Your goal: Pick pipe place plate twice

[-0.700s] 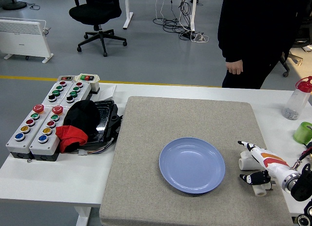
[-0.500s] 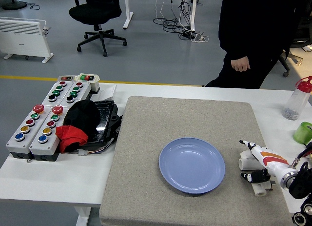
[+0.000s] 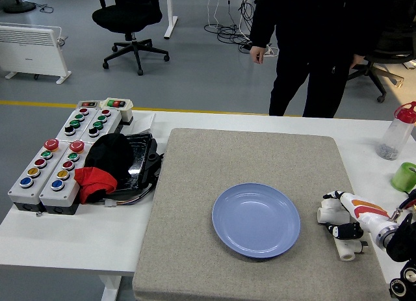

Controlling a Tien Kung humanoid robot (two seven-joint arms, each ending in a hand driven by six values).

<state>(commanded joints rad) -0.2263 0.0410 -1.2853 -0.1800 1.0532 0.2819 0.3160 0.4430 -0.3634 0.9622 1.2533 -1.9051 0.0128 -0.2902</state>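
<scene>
Since 0.7 s earlier, right hand (image 3: pixel 343 216) has hardly moved, fingers closing around a white pipe piece. White pipe pieces (image 3: pixel 342 247) lie touching beneath it, right of empty plate (image 3: pixel 256 220); long axis unclear.

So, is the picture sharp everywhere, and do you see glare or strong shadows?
Head view: mostly sharp, light soft and even; the plate shows only a faint sheen and a thin shadow on the mat. The right robot hand by the pipes is small and a little blurred, so its grip is unclear.
</scene>
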